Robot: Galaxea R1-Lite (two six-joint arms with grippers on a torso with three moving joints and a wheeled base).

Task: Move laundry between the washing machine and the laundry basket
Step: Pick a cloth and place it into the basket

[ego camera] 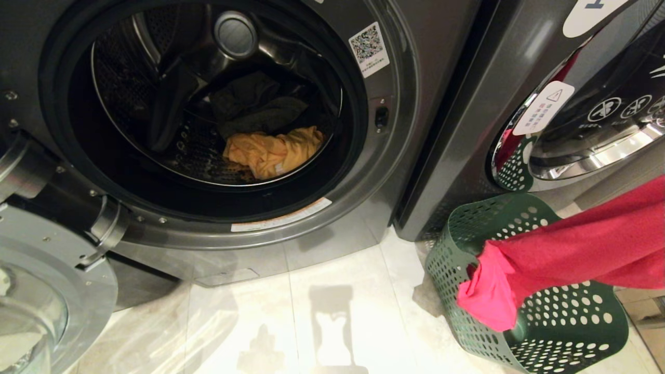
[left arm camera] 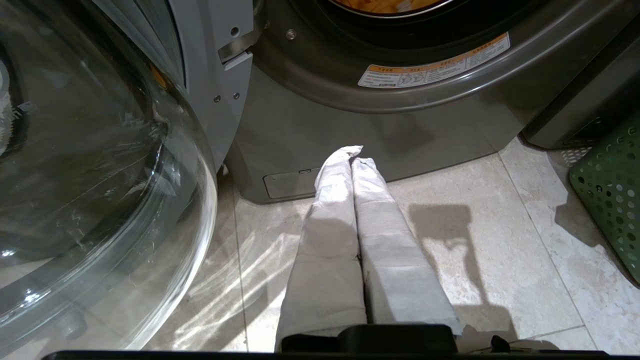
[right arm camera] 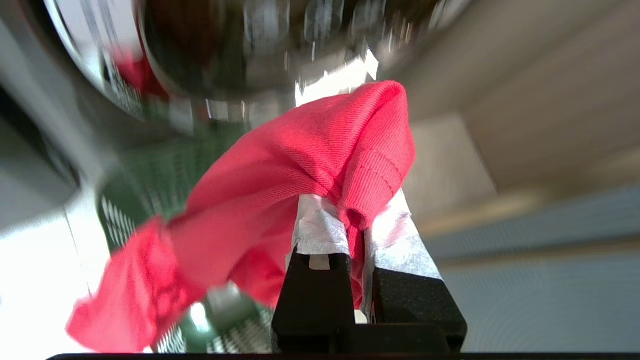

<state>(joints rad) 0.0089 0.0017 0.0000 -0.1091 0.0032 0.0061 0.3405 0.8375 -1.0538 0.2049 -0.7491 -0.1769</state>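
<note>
Red garment [ego camera: 571,249] hangs over the green laundry basket [ego camera: 561,332], low end drooping across its near rim, long axis running up toward the right pincer [right arm camera: 356,220], which is clamped on a fold. Basket mouth sits directly below with room to drop; neighbouring machine's door [ego camera: 587,135] is close behind. Left pincer [left arm camera: 351,156] pressed together, empty, parked low before the washing machine [ego camera: 395,171]; yellow cloth [ego camera: 273,150] remains in the drum.

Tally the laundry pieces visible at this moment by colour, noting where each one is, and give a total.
Red: 1, the red garment held in the right pincer, hanging over the laundry basket.
Yellow: 1, the yellow garment in the drum of the washing machine.
Dark: at least 1, the dark clothing behind it; separate pieces cannot be told apart.
Total: at least 3.
</note>
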